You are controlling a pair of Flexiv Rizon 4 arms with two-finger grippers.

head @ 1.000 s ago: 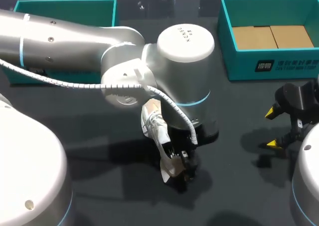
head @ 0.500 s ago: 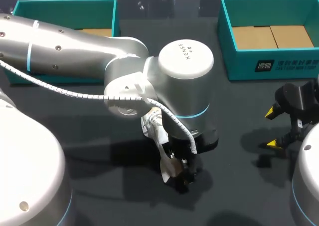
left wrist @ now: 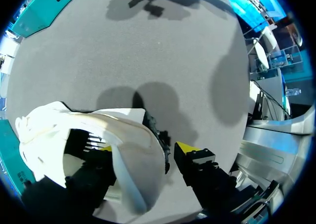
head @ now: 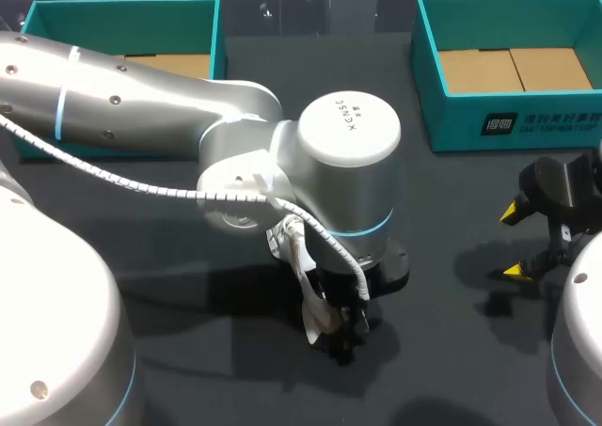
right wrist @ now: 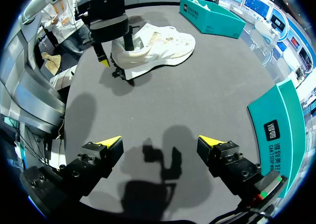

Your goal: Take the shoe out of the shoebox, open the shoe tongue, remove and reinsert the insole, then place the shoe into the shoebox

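Note:
A white shoe (head: pixel 286 240) lies on the dark table under my left arm, its heel toward the front edge. My left gripper (left wrist: pixel 145 147) straddles the heel wall of the shoe (left wrist: pixel 133 159). One finger is inside the opening and the other finger (left wrist: pixel 186 148) is outside, with a small gap to the heel, so the gripper is open. The right wrist view shows the same shoe (right wrist: pixel 158 48) with the left gripper (right wrist: pixel 116 53) at its heel. My right gripper (head: pixel 513 242) stands open and empty at the right side, far from the shoe.
A teal shoebox (head: pixel 508 125) with a cardboard floor sits at the back right, close to my right gripper (right wrist: pixel 159 141). A second teal box (head: pixel 122 8) stands at the back left, partly behind my left arm. Bare dark table lies between the shoe and my right gripper.
My left gripper's fingers have drawn closer together around the heel, and the left wrist has shifted slightly over the shoe, covering more of it. The right arm has not moved.

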